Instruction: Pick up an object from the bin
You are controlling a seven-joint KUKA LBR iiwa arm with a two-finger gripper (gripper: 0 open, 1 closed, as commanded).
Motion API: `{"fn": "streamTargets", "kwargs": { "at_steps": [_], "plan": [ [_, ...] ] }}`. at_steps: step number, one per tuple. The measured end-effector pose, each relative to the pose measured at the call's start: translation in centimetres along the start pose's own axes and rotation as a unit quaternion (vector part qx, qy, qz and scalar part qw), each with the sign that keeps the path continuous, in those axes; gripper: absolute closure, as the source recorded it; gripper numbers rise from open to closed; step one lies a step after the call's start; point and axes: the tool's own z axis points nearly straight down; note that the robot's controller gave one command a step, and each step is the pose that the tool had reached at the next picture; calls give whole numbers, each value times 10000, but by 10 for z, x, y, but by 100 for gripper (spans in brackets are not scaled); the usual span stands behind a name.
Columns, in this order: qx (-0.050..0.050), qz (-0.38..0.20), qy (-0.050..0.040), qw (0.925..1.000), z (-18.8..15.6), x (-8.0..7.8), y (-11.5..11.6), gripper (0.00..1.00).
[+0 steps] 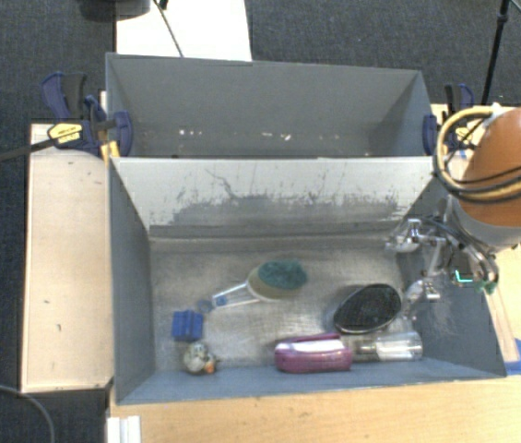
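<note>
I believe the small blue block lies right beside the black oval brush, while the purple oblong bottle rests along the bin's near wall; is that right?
Not quite. The camera view shows the small blue block at the left end of the grey metal bin, next to a small speckled ball and well apart from the black oval brush. The purple oblong bottle does rest along the near wall.

The claw point(414, 266) is thin, bare, silvery metal. Behind it sits a grey wrist block point(474, 240) with a small teal-green spot point(463, 277) (lamp or sticker, unclear). Beyond that, yellow and black cables point(446, 150) loop around a rounded orange cover point(511, 169).
</note>
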Motion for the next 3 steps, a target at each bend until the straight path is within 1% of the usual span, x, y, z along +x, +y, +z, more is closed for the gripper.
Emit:
{"fn": "streamTargets", "kwargs": {
  "at_steps": [1,2,3],
  "plan": [
    [6,-168,-59,9998,120,5,9,0],
    [-9,95,-71,9999,118,6,-6,0],
    [1,77,-107,9999,117,4,-6,100]
  ]
}}
